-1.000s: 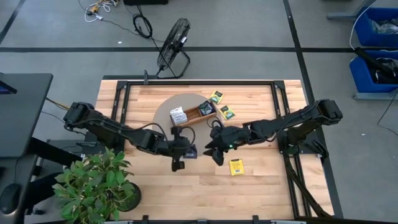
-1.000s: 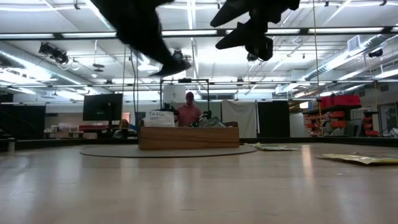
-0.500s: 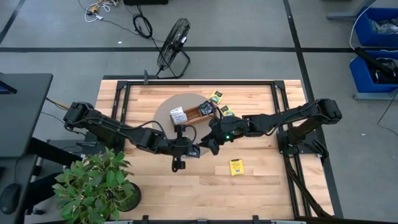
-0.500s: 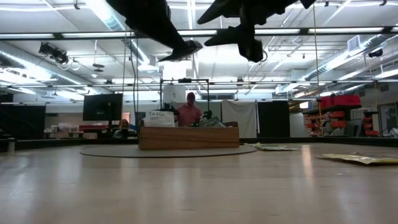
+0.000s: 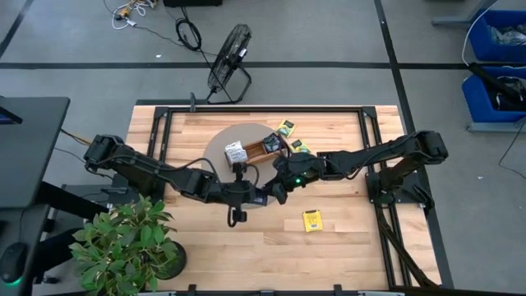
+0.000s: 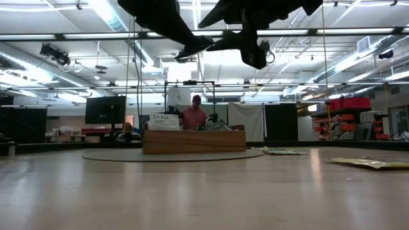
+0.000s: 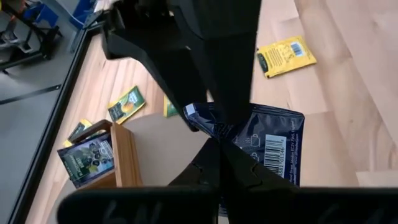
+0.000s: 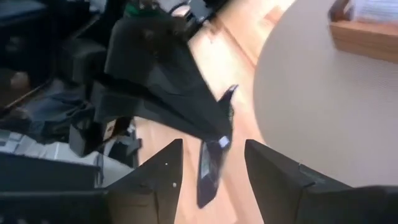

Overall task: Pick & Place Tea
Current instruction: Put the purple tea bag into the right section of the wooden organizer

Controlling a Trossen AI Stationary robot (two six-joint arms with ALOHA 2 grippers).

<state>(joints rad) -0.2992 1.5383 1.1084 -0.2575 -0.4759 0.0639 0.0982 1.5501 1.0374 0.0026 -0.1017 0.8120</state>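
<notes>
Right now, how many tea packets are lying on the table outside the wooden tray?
3: one green-yellow packet by the wooden tray's end, a second green-yellow packet just past it, and a yellow packet alone on bare wood. More may be hidden.

A white barcode panel with small digits beneath it, too fine to make out, sits on the dark navy tea packet (image 7: 267, 146). A second barcode, also unreadable, marks a corner of the yellow tea packet (image 7: 286, 56) lying on the table. In the low view, a white packet (image 6: 165, 121) standing in the wooden tray (image 6: 193, 141) carries dark lettering that looks like "TAZO", though it is not certain.
</notes>
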